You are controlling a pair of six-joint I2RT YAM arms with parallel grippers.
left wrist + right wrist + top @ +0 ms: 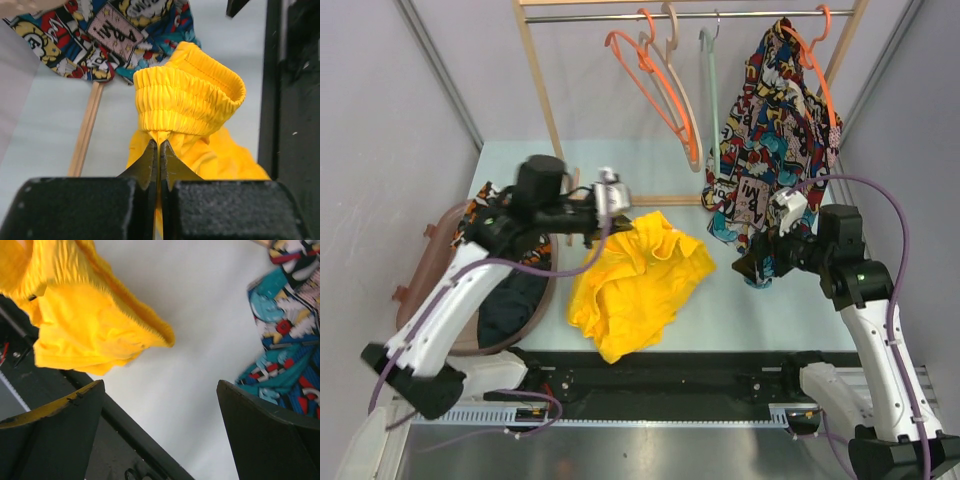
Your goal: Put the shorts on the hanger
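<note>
Top external: shorts (635, 280) held above pale table (740, 312), grey walls (380, 120).

Bright yellow fabric shorts (635, 285): crumpled, waistband pinched between left gripper (159, 147) jaws. Thin mint-green hanger (713, 100): hung upright, well beyond jaws.

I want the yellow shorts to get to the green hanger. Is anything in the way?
The rack's low wooden bar crosses between the shorts and the hanger. The comic-print garment hangs right beside the hanger, and other hangers crowd its other side.
</note>
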